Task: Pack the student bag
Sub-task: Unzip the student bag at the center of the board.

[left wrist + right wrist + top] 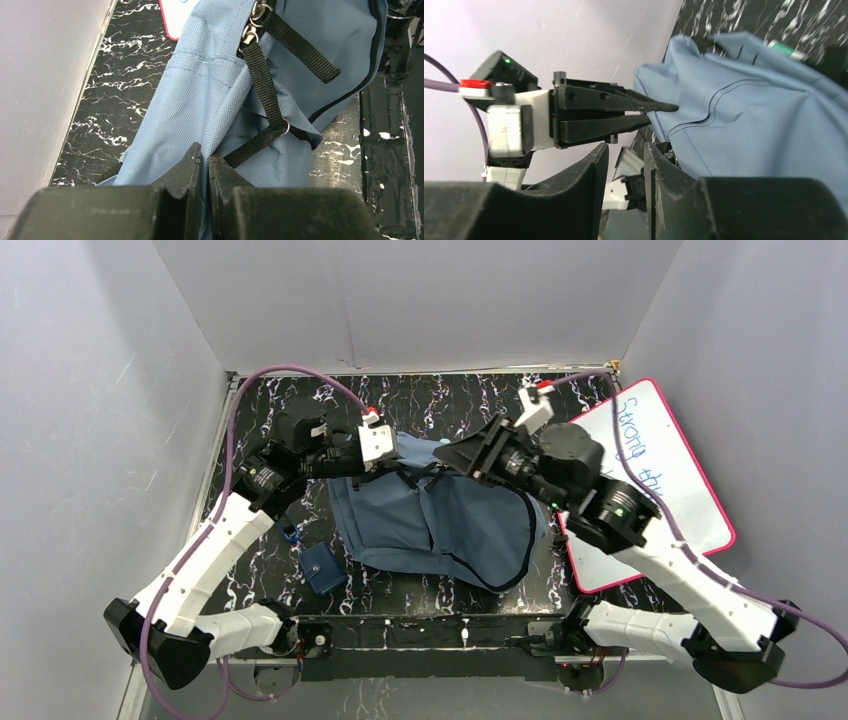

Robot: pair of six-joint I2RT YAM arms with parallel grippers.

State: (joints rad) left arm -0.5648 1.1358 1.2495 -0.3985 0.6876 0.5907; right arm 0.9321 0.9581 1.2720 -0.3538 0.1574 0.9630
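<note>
Black marbled table between grey walls, blue backpack slumped mid-table, contents hidden, left gripper pinching its fabric, right gripper slightly parted beside it

Lab test cell: white panel walls round blk marbled table.

Student bag fills mid of table. Whiteboard blocks R side, small blue pouch sits near-L. L gripper & R gripper crowd bag's top edge. Bare strip at back by wall.
</note>
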